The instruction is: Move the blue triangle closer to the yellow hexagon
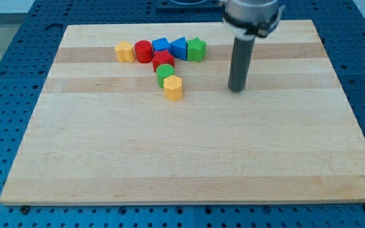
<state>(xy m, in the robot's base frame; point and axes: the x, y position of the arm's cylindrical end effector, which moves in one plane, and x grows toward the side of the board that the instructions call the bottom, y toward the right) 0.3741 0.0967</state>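
My tip sat on the counter right of the cluster, clear of every block; no fingers fitted, bare rod. Yellow hexagon lay nearest, green cylinder and red block behind it. Blue triangle sat near the top edge, orientation unclear, between blue cube and green star. Red cylinder and yellow block ended the row on the left.

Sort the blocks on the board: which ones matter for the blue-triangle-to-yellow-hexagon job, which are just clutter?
In the job:
blue triangle
yellow hexagon
my tip, off to the view's right of all blocks, touching none

Just lying about:
yellow block
red cylinder
blue block
green star
red block
green cylinder
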